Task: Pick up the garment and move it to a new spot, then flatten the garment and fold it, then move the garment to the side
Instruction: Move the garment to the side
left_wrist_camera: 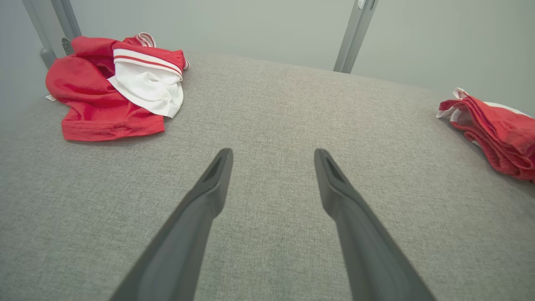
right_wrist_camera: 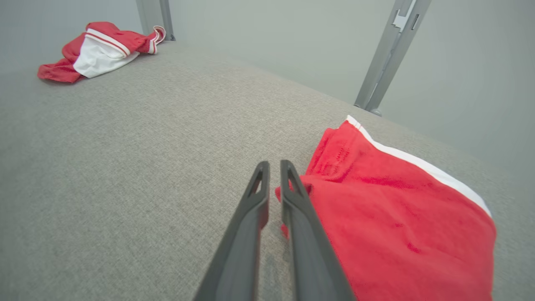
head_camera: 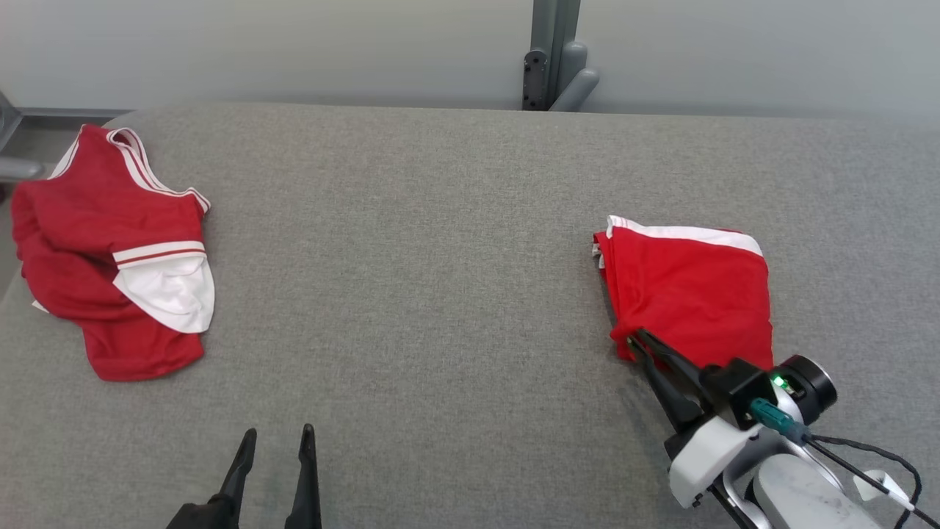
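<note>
A red garment (head_camera: 690, 294), folded into a rough square with a white band along its far edge, lies on the right of the grey fabric surface (head_camera: 440, 257). My right gripper (head_camera: 635, 336) is at its near-left corner. In the right wrist view the fingers (right_wrist_camera: 273, 164) are nearly together, with a bit of red cloth (right_wrist_camera: 397, 217) between their tips. My left gripper (head_camera: 277, 433) is open at the front left, low over bare fabric. Its fingers (left_wrist_camera: 273, 152) are spread wide and hold nothing. The folded garment's edge (left_wrist_camera: 497, 129) is far to their right.
A second red and white garment (head_camera: 103, 250) lies crumpled at the far left edge. A grey metal post (head_camera: 551, 55) rises behind the surface at the back, against a pale wall. Bare grey fabric spreads between the two garments.
</note>
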